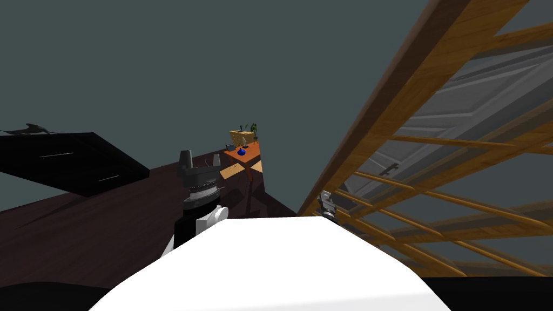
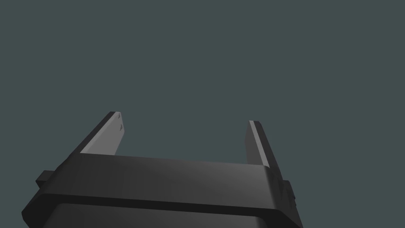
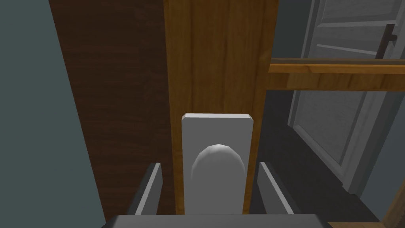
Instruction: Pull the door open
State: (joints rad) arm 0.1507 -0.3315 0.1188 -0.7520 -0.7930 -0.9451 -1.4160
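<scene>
Right wrist view showed the door (image 3: 221,59) right in front of our right gripper (image 3: 209,164). It was a tall door with a brown wood frame and see-through panes. On its wood edge sat a grey plate (image 3: 216,130) with a round grey knob (image 3: 217,168). The knob was between our two fingers. The fingers were spread wide, one on each side of the plate, and they were not pinching anything yet.

We thought the door would be big, stiff and heavy, and that it would swing instead of bend. The knob looked smooth and round, so it could slip. The best place to grab looked like the two sides of the knob, squeezed tight. Then a slow pull would be safest.

Through the panes we saw a white panelled door (image 3: 340,99) farther off. In the head view, our left gripper (image 2: 185,118) was held up on the left, well apart from the door, with its fingers spread and nothing in them. Far behind it stood a small orange table (image 1: 243,154).
</scene>
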